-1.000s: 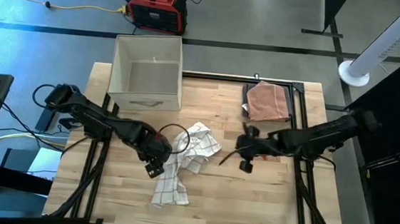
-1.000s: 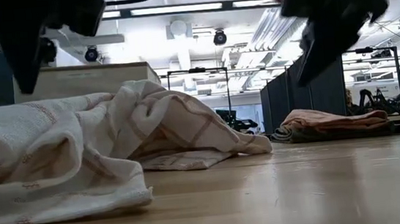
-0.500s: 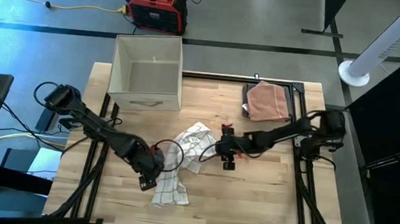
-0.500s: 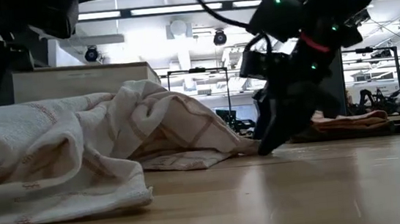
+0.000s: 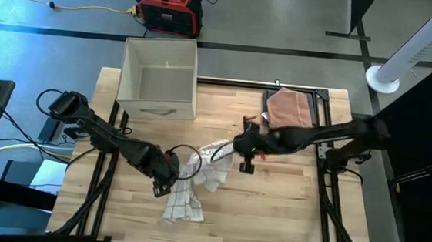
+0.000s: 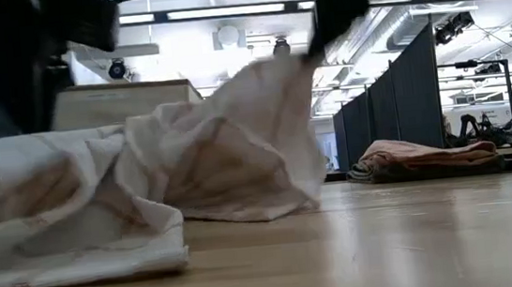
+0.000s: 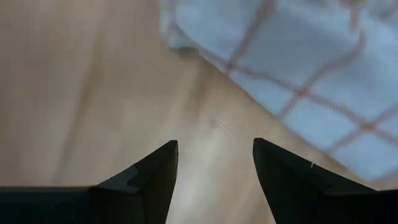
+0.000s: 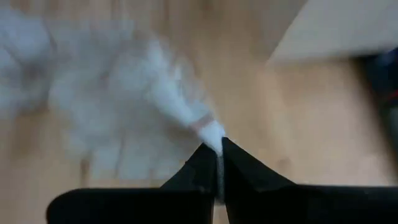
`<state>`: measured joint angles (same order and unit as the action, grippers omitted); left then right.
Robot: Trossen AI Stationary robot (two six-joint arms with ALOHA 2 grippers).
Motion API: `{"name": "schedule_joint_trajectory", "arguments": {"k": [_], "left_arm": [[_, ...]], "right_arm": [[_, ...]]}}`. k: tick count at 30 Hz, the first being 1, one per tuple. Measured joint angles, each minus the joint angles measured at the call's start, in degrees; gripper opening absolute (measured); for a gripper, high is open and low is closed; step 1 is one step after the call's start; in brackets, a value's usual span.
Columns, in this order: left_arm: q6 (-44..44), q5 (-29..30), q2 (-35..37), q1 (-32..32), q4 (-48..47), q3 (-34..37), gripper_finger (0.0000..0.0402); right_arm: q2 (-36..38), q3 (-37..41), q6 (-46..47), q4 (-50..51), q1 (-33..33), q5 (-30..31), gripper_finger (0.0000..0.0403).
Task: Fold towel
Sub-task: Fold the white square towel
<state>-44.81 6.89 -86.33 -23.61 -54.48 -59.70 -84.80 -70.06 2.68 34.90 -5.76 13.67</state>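
Note:
A white towel with reddish checks (image 5: 193, 183) lies crumpled on the wooden table (image 5: 286, 211) near its middle. Its right end is raised, and the rest of the towel (image 6: 75, 217) rests on the wood. My right gripper (image 8: 219, 157) is shut on that raised end (image 6: 279, 85), above the table's middle (image 5: 237, 148). My left gripper (image 5: 162, 186) hovers at the towel's left side. Its fingers are open (image 7: 214, 165) over bare wood, and the towel's edge (image 7: 298, 81) lies just beyond them, untouched. My right gripper pinches a bunched point of the towel's right end (image 8: 211, 133) between its two fingertips. That end is lifted off the table and the cloth slopes down from it (image 6: 236, 136) to the heap. One layer or several, I cannot tell.
An open beige box (image 5: 159, 78) stands at the far left of the table. A folded pinkish towel (image 5: 288, 109) lies on a dark tray at the far right. Bare wood shows to the right of the towel and along the near edge.
My right gripper has gone toward the table's left edge and down to the towel's right end. It has taken hold there and risen toward the far edge. That end of the towel is now lifted clear, while the left part has stayed on the table.

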Motion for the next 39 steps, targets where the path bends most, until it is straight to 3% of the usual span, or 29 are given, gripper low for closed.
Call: {"name": "schedule_joint_trajectory", "arguments": {"k": [7,17,20,23,25,28,30,36,39], "left_arm": [[10.3,5.0,1.6,7.1,-0.7,0.0,0.0200],[21.2,7.7,4.7,17.5,4.4,0.0,0.0200],[23.6,7.5,4.8,18.9,6.4,0.0,0.0200],[25.3,7.2,4.8,19.5,7.3,0.0,0.0200],[26.4,7.2,4.8,19.8,7.8,0.0,0.0200],[28.0,7.2,4.8,20.3,8.8,0.0,0.0200],[28.9,7.2,4.8,20.8,10.1,0.0,0.0200],[29.0,5.8,4.8,22.2,11.2,0.0,0.0200],[28.7,5.7,4.7,22.2,10.5,0.7,0.0200]], "right_arm": [[5.9,-20.5,-6.0,7.6,1.6,8.8,0.0000],[3.8,-38.0,0.4,7.8,7.8,-5.7,0.0000],[3.8,-38.3,4.2,10.9,6.7,-17.8,0.0000],[3.6,-38.2,6.5,17.1,4.3,-24.2,0.0000],[3.6,-38.2,6.4,20.2,2.8,-22.3,0.0000],[3.3,-38.2,6.3,22.5,1.5,-11.8,0.0000],[2.4,-38.2,4.9,21.6,2.2,-8.1,0.0000],[-2.1,-38.2,0.6,10.8,6.6,-12.1,0.0000],[-2.8,-38.2,0.7,11.3,5.2,-9.8,0.0000]]}}
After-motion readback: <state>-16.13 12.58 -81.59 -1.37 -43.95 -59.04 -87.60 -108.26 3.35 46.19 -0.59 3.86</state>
